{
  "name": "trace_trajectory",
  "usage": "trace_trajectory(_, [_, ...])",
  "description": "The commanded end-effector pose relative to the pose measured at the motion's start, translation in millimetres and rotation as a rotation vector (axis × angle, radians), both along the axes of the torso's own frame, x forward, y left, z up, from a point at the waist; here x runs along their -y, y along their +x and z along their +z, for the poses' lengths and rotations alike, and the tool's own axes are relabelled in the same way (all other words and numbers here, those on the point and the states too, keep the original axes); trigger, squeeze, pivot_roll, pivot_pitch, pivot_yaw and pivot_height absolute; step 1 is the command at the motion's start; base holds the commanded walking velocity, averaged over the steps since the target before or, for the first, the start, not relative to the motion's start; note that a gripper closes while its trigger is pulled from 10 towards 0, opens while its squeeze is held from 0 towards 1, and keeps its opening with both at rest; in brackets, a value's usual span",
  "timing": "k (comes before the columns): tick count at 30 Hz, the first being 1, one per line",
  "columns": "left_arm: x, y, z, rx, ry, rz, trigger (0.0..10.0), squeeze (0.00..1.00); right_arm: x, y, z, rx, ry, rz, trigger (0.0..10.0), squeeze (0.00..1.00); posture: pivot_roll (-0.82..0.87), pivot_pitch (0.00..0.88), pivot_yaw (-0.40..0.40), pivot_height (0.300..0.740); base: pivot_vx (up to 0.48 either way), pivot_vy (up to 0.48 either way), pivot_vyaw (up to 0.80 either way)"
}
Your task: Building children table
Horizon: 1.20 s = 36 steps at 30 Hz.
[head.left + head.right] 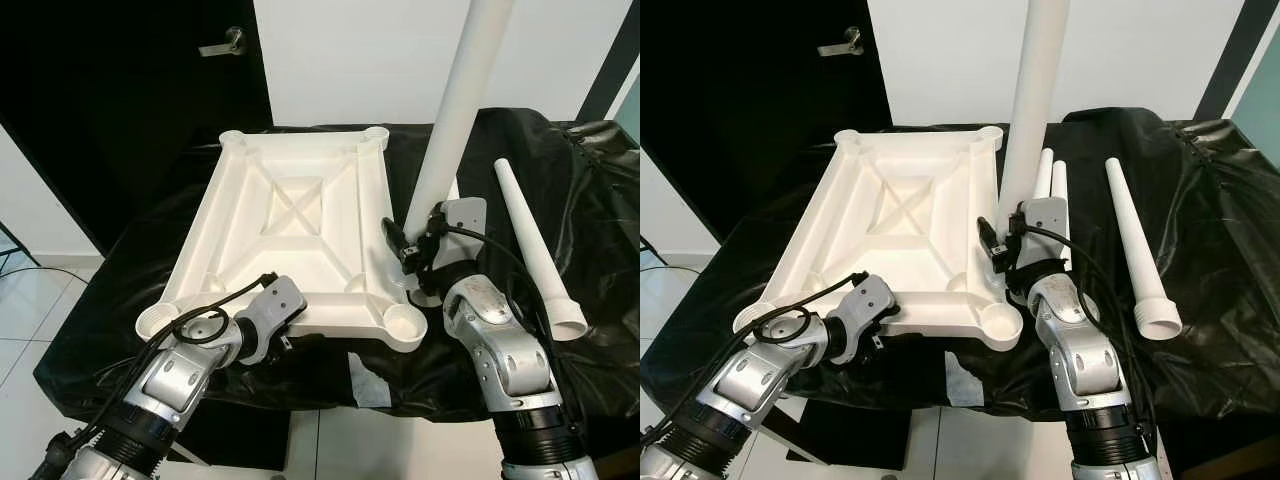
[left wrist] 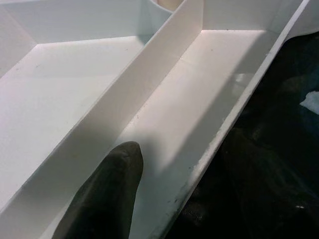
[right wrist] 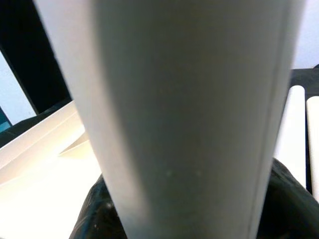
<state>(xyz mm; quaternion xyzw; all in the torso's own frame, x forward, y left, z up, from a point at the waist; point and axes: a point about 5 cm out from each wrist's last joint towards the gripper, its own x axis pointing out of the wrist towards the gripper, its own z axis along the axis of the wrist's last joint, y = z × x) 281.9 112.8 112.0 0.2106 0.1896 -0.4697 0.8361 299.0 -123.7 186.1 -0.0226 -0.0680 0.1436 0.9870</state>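
Tabletop [image 1: 290,225], white plastic, lying upside down on black-draped counter [image 1: 150,300]; ribbed underside up, diagonal cross ribs at centre, round leg sockets at all four corners. Near-right socket [image 1: 405,322] open and unfilled, sitting just beside right wrist.

Right pincer [image 1: 420,235] clenched around lower part of white table leg [image 1: 455,110]; leg held roughly upright, slightly tilted, top running out of frame. Lower end of leg beside right edge of tabletop, near the near-right corner; whether seated in anything cannot be told. Right wrist view: leg [image 3: 184,114] close up and blurred, black fingers [image 3: 99,209] showing at either side of it.

Left pincer [image 1: 275,305] at near edge of tabletop. Left wrist view: one black finger [image 2: 107,194] lying inside channel between an inner rib [image 2: 124,99] and outer rim; other finger [image 2: 254,174] outside the rim over black cover. Rim thus between the two fingers; whether clamped on it or loose cannot be told.

Spare leg [image 1: 535,250] lying flat on black cover to the right, wide open end toward robot, well apart from tabletop. Two more legs [image 1: 1050,175] lying side by side behind right pincer.

Dark door with metal handle [image 1: 225,43] behind counter, left. Small white scrap [image 1: 368,380] on front drape.

No brand marks, labels or legible writing made out on any part.
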Motion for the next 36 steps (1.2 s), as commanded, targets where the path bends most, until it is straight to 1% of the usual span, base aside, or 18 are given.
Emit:
trace_trajectory(1, [-13.3, 13.9, 3.6, 0.096, 0.055, 0.191, 0.0, 0.00, -1.6, 2.0, 3.0, 0.014, -0.005, 0.002, 10.0, 0.00, -0.04, 0.000, 0.059, 0.740, 0.000, 0.000, 0.00])
trace_trajectory(6, [-16.6, 19.7, 9.9, 0.122, 0.077, 0.224, 0.0, 0.00, -2.0, 2.5, 3.8, 0.020, 0.002, -0.001, 10.0, 0.00, -0.04, 0.000, 0.063, 0.740, 0.000, 0.000, 0.00])
trace_trajectory(7, [-18.2, 21.1, 11.7, 0.126, 0.088, 0.229, 2.2, 0.00, -2.3, 2.9, 4.0, 0.021, 0.003, -0.001, 10.0, 0.00, -0.04, 0.000, 0.064, 0.740, 0.000, 0.000, 0.00])
trace_trajectory(9, [-18.8, 21.5, 12.2, 0.128, 0.092, 0.230, 2.2, 0.00, -2.5, 3.0, 4.1, 0.022, 0.003, -0.002, 10.0, 0.00, -0.04, 0.000, 0.064, 0.740, 0.000, 0.000, 0.00])
trace_trajectory(10, [-20.9, 23.1, 15.4, 0.144, 0.105, 0.235, 0.2, 0.00, -3.5, 3.6, 4.4, 0.023, 0.005, -0.001, 10.0, 0.00, -0.04, 0.000, 0.064, 0.740, 0.000, 0.000, 0.00])
trace_trajectory(12, [-21.7, 23.8, 17.7, 0.153, 0.107, 0.234, 0.2, 0.00, -4.2, 4.0, 4.7, 0.024, 0.005, 0.000, 10.0, 0.00, -0.03, 0.000, 0.064, 0.740, 0.000, 0.000, 0.00])
trace_trajectory(13, [-21.6, 23.7, 18.4, 0.150, 0.104, 0.233, 4.8, 0.00, -4.5, 4.2, 4.8, 0.024, 0.007, 0.001, 10.0, 0.00, -0.03, 0.000, 0.063, 0.740, 0.000, 0.000, 0.00])
trace_trajectory(14, [-21.4, 23.6, 18.7, 0.147, 0.102, 0.233, 4.8, 0.00, -4.6, 4.4, 4.9, 0.024, 0.009, 0.001, 10.0, 0.00, -0.03, 0.000, 0.063, 0.740, 0.000, 0.000, 0.00])
trace_trajectory(15, [-21.1, 23.1, 19.2, 0.153, 0.111, 0.221, 10.0, 0.00, -4.9, 4.4, 5.0, 0.026, 0.011, 0.002, 10.0, 0.00, -0.03, 0.000, 0.063, 0.740, 0.000, 0.000, 0.00])
trace_trajectory(21, [-13.3, 12.4, 20.8, 0.157, 0.085, 0.088, 10.0, 0.00, -8.0, 4.8, 5.9, 0.033, 0.024, 0.016, 10.0, 0.00, -0.03, 0.000, 0.060, 0.740, 0.000, 0.000, 0.00])
trace_trajectory(22, [-11.6, 10.2, 21.1, 0.152, 0.072, 0.067, 10.0, 0.22, -8.7, 4.8, 6.3, 0.035, 0.028, 0.020, 10.0, 0.00, -0.03, 0.000, 0.060, 0.740, 0.000, 0.000, 0.00])
trace_trajectory(23, [-10.1, 7.7, 21.2, 0.143, 0.057, 0.045, 10.0, 0.80, -9.2, 4.9, 6.8, 0.038, 0.032, 0.020, 10.0, 0.00, -0.03, 0.000, 0.060, 0.740, 0.000, 0.000, 0.00])
trace_trajectory(24, [-10.1, 7.7, 21.2, 0.143, 0.057, 0.045, 10.0, 0.80, -9.2, 4.9, 6.8, 0.038, 0.032, 0.020, 10.0, 0.00, -0.03, 0.000, 0.060, 0.740, 0.000, 0.000, 0.00])
trace_trajectory(25, [-8.7, 4.5, 20.9, 0.137, 0.048, 0.014, 10.0, 1.00, -9.5, 5.3, 7.2, 0.041, 0.034, 0.019, 10.0, 0.00, -0.03, 0.000, 0.059, 0.740, 0.000, 0.000, 0.00])
trace_trajectory(30, [-4.7, -11.7, 18.2, 0.085, 0.023, -0.117, 10.0, 1.00, -9.3, 6.6, 6.4, 0.038, 0.032, 0.011, 10.0, 0.00, -0.02, 0.000, 0.056, 0.740, 0.000, 0.000, 0.00])
trace_trajectory(31, [-4.2, -17.1, 17.3, 0.069, 0.027, -0.155, 6.9, 0.05, -9.0, 6.9, 6.4, 0.037, 0.031, 0.012, 10.0, 0.00, -0.02, 0.000, 0.056, 0.740, 0.000, 0.000, 0.00])
trace_trajectory(33, [-4.2, -18.0, 17.2, 0.065, 0.028, -0.159, 6.9, 0.05, -8.9, 6.9, 6.4, 0.037, 0.031, 0.012, 10.0, 0.00, -0.02, 0.000, 0.056, 0.740, 0.000, 0.000, 0.00])
trace_trajectory(36, [-2.2, -21.1, 18.3, 0.063, 0.020, -0.184, 10.0, 0.00, -8.4, 7.3, 6.1, 0.039, 0.034, 0.013, 10.0, 0.00, -0.02, 0.000, 0.055, 0.740, 0.000, 0.000, 0.00])
